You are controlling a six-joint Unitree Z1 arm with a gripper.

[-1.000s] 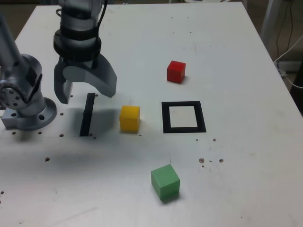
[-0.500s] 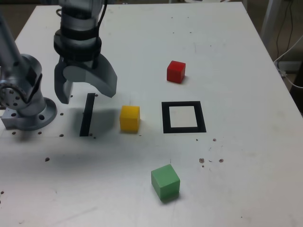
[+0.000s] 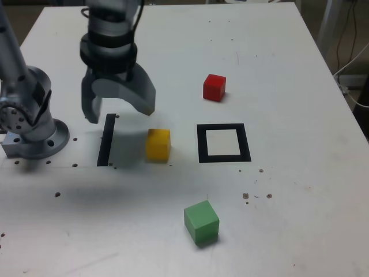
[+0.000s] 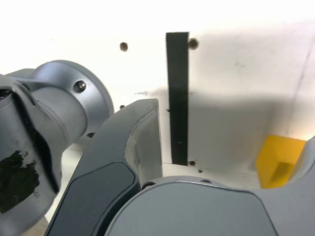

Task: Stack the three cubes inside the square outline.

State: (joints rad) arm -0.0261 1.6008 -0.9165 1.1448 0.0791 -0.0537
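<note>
Grey metal fingers (image 3: 119, 109) stood spread and empty above the white bench (image 3: 288, 202), near the small yellow cube (image 3: 158, 145); descending off-centre risked toppling it. Red cube (image 3: 214, 88) and green cube (image 3: 202, 222) lay outside the black square outline (image 3: 245, 143).

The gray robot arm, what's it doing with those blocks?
The gray metal gripper hangs open over the white table, holding nothing. It's near the yellow cube. The red cube and green cube sit apart. No cube is inside the black square outline yet.
</note>
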